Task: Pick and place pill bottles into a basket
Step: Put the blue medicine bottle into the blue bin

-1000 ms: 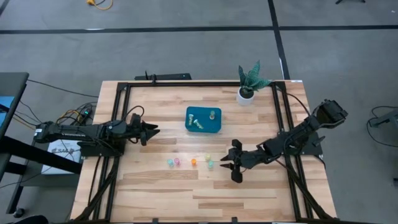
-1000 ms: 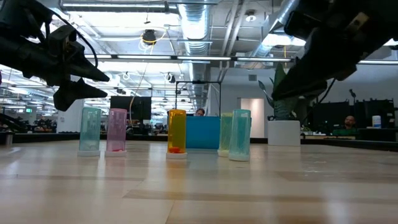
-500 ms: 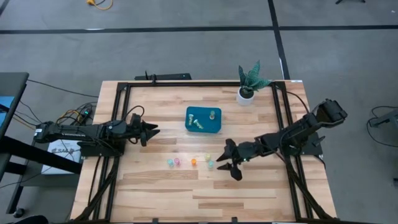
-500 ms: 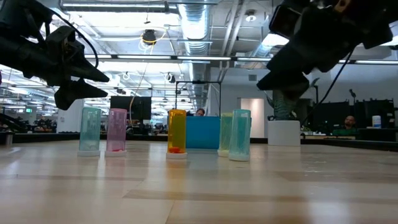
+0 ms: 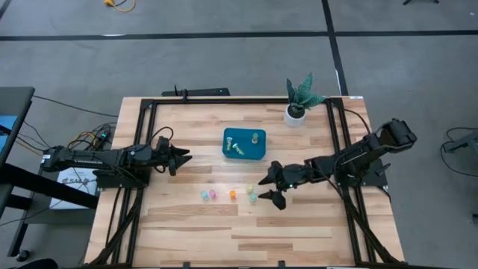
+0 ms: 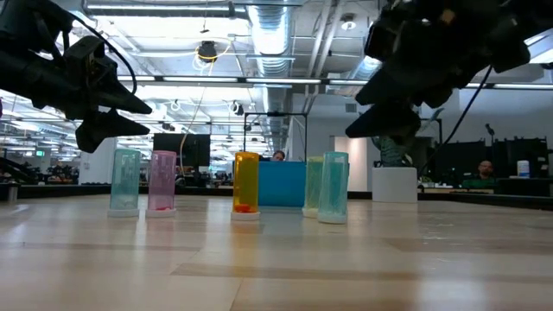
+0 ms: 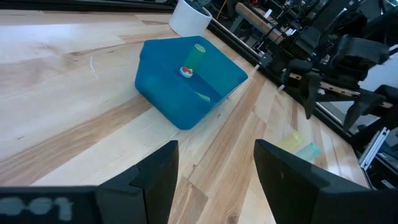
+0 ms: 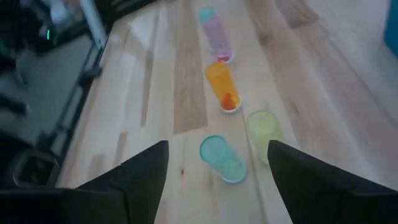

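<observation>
Lining my right tool wide over the small teal plastic bottle.
Its pale yellow neighbour is touching; one finger risks toppling it.

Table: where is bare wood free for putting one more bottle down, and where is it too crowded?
Bare wood lies along the near table edge below the bottle row, and between the left gripper and the basket. Crowded: the row's right end, where the right gripper hovers open, and the far corner by the plant.
</observation>
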